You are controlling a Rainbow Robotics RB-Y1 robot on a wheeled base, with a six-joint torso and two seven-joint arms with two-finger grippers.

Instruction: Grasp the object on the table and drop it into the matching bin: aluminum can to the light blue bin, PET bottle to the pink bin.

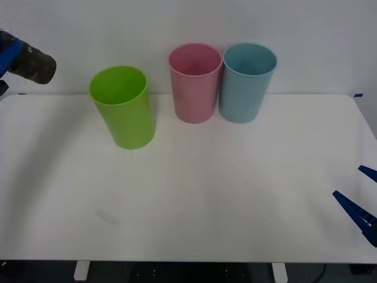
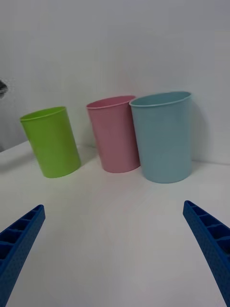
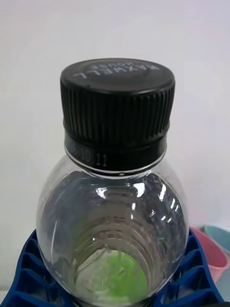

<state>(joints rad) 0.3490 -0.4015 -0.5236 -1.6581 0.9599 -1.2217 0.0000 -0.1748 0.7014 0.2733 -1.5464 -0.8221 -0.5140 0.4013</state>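
Left gripper (image 3: 115, 283) clamps PET bottle (image 3: 112, 192), raised past worktop (image 1: 188, 194) far-left corner. Grasp done; carry and drop into pink bin (image 1: 195, 82) left. Right gripper (image 2: 115, 249) wide open, empty, near-right edge.

Pink bin (image 1: 195, 82): plain matte pink. Light blue bin (image 1: 247, 81): pale blue, unpatterned. Lime green bin (image 1: 123, 106): bright yellow-green, plain. Table (image 1: 194, 188): white. PET bottle (image 3: 112, 225): clear ribbed plastic, dark tint, green seen through base; black cap (image 3: 117, 103) with vertical ridges, raised lettering. Left gripper (image 3: 112, 283): blue ribbed fingers clasping bottle. Right gripper (image 2: 115, 249): blue lattice-ribbed fingers, spread.
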